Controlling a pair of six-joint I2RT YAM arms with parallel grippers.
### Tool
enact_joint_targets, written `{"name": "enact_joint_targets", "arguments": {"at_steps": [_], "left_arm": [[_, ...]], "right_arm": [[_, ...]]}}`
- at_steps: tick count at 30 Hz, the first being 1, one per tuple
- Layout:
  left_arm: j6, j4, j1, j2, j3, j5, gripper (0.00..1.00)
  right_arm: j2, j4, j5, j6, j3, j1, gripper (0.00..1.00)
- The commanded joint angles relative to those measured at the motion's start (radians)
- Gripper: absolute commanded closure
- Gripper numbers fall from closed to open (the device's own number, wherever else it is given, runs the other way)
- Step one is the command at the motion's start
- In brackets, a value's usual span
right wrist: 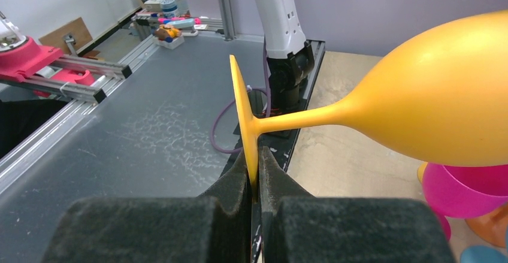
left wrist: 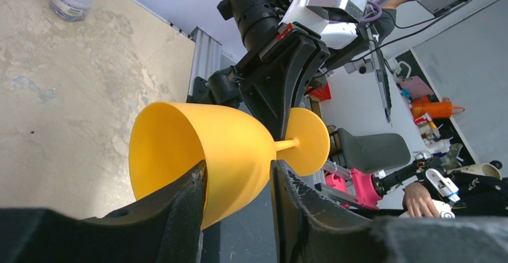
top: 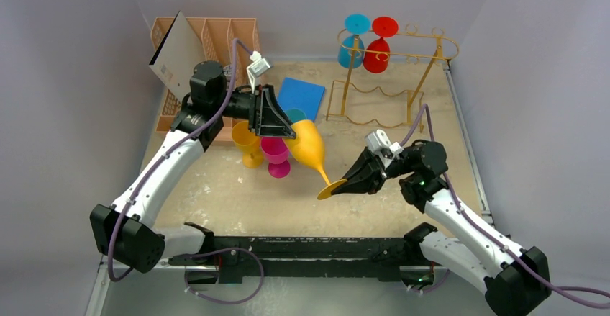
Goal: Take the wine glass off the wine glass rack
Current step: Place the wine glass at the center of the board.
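Seven glasses in all. Two hang upside down from the rack (top: 348, 86) at the far right corner: a blue glass (top: 352, 46) and a red glass (top: 378, 50), touching each other. Four stand left of centre on the table (top: 403, 165): a yellow glass (top: 247, 143), a pink glass (top: 276, 154) just beside it, a teal glass (top: 296, 114) mostly hidden behind the left arm, and a darker orange glass.

The seventh, the orange wine glass (top: 308, 147), is off the rack. It lies tilted in the air over mid-table, well apart from the rack, bowl to the left and foot to the right. The right gripper (right wrist: 256, 167) has its fingers pressed together on the rim of the foot. The left gripper (left wrist: 238, 173) has one finger on each side of the bowl, at its surface; whether they squeeze it I cannot tell.

There are two arms, one blue pad (top: 302, 96) and one peach organizer (top: 216, 32) holding a board (top: 176, 53) at the far left.

The bowl hangs just beside the pink glass. Bare surface lies below the foot, toward the near edge and toward the rack.

The tabletop is mottled and sand-coloured, framed by metal rails. Pale lilac walls close three sides.
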Motion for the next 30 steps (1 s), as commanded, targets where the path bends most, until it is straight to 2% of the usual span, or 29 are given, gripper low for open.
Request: {"name": "enact_joint_targets", "arguments": {"at_steps": [1,6,9,13,17,24,30], "left_arm": [[-0.006,0.052,-0.005,-0.005,-0.013,0.053,0.63],[0.013,0.044,-0.024,-0.02,-0.016,0.066,0.75],[0.029,0.022,-0.024,-0.029,-0.016,0.06,0.88],[0.055,0.02,-0.026,-0.043,-0.021,0.067,1.0],[0.08,0.032,-0.031,-0.065,-0.016,0.06,1.0],[0.144,-0.073,-0.031,-0.073,0.01,0.024,1.0],[0.18,-0.091,-0.031,-0.107,0.005,-0.017,1.0]], "right_arm": [[0.007,0.057,0.025,-0.013,0.037,0.005,1.0],[0.024,0.053,0.045,-0.02,0.033,0.005,1.0],[0.036,0.053,0.053,-0.023,0.029,0.005,1.0],[0.053,0.048,0.053,-0.027,0.031,0.005,1.0],[0.048,0.03,0.051,-0.035,0.032,0.005,0.95],[0.029,0.0,0.08,-0.059,0.03,0.005,0.84],[0.007,-0.043,0.119,-0.099,0.035,0.005,0.65]]}}
